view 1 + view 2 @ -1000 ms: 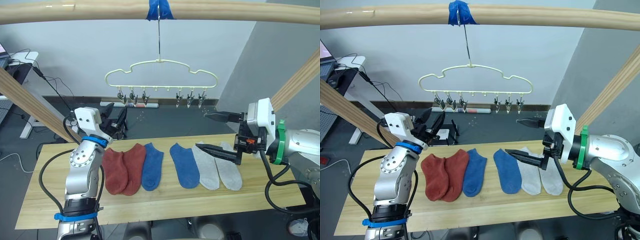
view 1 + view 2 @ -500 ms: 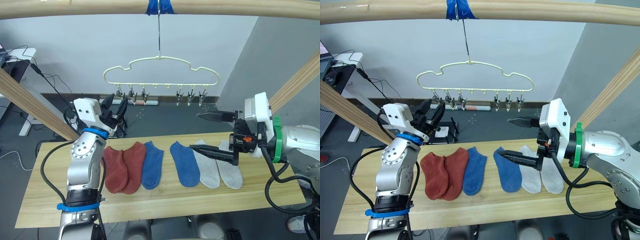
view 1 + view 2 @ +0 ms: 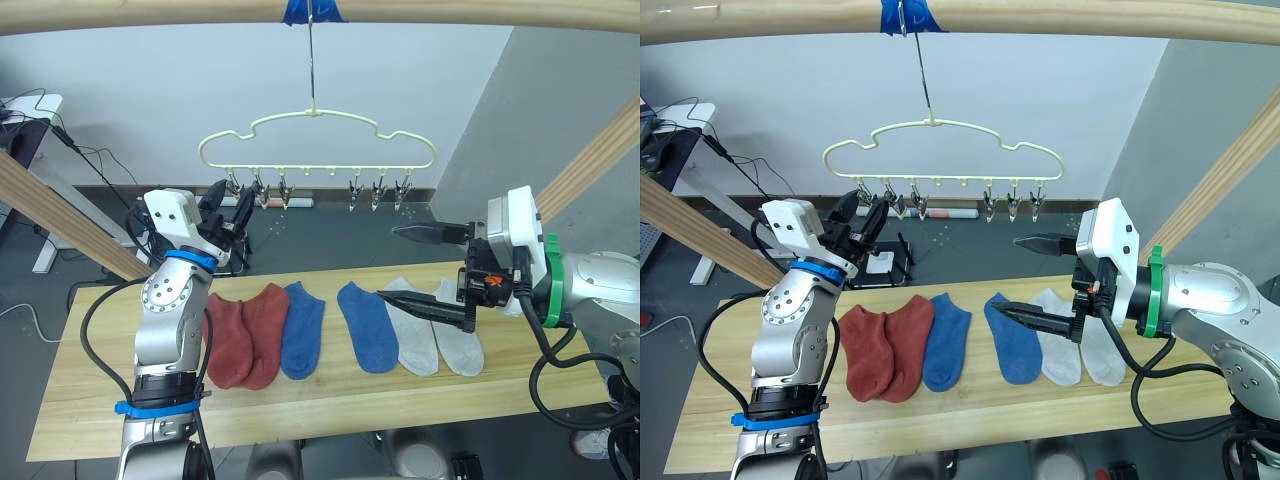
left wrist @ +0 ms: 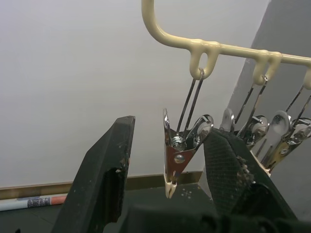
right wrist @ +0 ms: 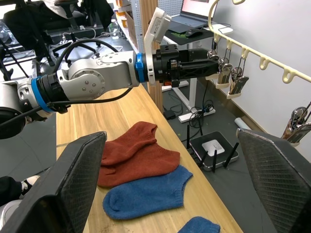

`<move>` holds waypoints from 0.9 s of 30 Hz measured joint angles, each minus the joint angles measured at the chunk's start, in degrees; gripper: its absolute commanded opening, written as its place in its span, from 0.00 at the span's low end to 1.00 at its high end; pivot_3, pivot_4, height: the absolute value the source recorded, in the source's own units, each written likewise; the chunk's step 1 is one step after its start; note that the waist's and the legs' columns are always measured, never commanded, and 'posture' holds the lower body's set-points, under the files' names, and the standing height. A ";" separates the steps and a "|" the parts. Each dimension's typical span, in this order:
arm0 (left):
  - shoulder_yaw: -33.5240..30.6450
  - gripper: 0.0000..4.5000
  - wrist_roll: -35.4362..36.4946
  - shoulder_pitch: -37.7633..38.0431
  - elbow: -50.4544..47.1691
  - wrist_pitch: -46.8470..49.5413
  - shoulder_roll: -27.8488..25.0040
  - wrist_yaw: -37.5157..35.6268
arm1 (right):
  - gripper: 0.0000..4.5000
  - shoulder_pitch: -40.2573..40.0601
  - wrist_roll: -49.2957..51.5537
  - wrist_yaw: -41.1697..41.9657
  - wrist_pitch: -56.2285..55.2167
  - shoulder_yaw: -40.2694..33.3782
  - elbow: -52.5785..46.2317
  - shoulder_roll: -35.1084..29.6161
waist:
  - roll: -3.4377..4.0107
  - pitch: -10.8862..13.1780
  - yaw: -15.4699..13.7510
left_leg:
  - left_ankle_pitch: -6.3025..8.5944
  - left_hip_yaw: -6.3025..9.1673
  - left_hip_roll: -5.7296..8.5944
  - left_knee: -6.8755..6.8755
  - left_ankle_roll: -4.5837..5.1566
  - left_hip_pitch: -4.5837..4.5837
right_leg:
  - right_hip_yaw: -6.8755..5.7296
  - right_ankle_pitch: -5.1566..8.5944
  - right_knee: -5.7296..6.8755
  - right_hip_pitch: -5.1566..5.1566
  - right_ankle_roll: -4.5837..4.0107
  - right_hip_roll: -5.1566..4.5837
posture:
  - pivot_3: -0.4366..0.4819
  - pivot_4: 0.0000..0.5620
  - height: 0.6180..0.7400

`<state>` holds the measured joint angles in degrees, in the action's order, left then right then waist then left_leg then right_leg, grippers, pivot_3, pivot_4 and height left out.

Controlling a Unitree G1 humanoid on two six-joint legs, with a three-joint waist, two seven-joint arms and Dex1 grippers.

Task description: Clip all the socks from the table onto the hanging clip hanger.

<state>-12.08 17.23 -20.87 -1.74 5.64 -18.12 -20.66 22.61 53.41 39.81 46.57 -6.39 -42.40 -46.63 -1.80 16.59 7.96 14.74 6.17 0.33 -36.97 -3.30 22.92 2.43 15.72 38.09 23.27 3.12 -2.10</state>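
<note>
Cream-yellow wire forms the clip hanger (image 3: 317,140), which hangs by its long hook from a round wooden rail (image 3: 150,10) wrapped at that spot with blue tape (image 3: 312,10); everything below is placed relative to this hanger. At the hanger's left end, the left gripper (image 3: 228,207) is raised off the table with its two black fingers partly open and holding nothing. In the left wrist view, the leftmost metal clip (image 4: 181,145) hangs between those fingers, close to one of them, though contact cannot be judged.

Below the hanger, the light wood table (image 3: 90,400) carries all six socks lying flat in a row. Under the hanger's left end lie the two rust-red socks (image 3: 243,333), overlapping each other. Just right of them is a blue sock (image 3: 301,328), touching the red pair. Under the hanger's middle is the second blue sock (image 3: 366,326), set slightly apart from the first. Under the hanger's right end lie the two light grey socks (image 3: 435,335), side by side, the nearer one touching the second blue sock.

Lower than the hanger's right end, the right gripper (image 3: 412,264) points toward the left arm with its fingers wide apart, one above the other. The lower finger hovers over the grey socks; nothing is held.
</note>
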 measured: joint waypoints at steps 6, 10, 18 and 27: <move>-0.04 0.53 0.01 -0.02 -0.94 0.02 -0.05 0.08 | 1.00 -0.16 -0.14 0.09 -0.02 0.02 -0.01 0.00 | 0.00 0.00 0.00 | 0.00 0.00 0.01 0.00 0.00 -0.01 | 0.00 0.00 0.01 0.00 0.01 0.00 | 0.16 0.54 0.94; -0.04 0.53 0.00 -0.02 -1.02 0.05 -0.06 0.13 | 1.00 -0.25 -0.19 0.10 -0.04 0.03 -0.03 0.00 | 0.00 0.00 0.00 | 0.00 0.00 0.01 0.00 0.00 0.00 | 0.00 0.00 0.00 0.00 0.01 0.00 | 0.16 0.54 0.94; -0.04 0.53 -0.01 -0.12 -1.17 0.08 -0.07 0.33 | 1.00 -0.79 -0.45 0.20 -0.12 0.90 -0.04 0.00 | 0.00 0.00 0.00 | 0.00 0.00 0.01 0.00 0.00 0.00 | -0.01 0.00 0.00 0.00 0.01 0.01 | 0.16 0.54 0.94; -0.03 0.07 0.02 -0.46 -1.63 0.08 -0.07 0.12 | 1.00 -1.27 -0.50 0.29 -0.36 0.90 -0.04 -0.10 | 0.00 0.00 0.00 | 0.00 0.00 0.01 0.00 0.00 0.00 | 0.00 0.00 0.00 0.00 0.01 0.00 | 0.16 0.54 0.94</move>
<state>-12.11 17.25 -21.33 -3.36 5.72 -18.19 -20.54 21.34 52.91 40.10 46.21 -5.49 -42.43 -46.73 -1.80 16.60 7.96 14.74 6.17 0.34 -36.97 -3.30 22.91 2.43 15.71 38.09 23.27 3.13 -2.09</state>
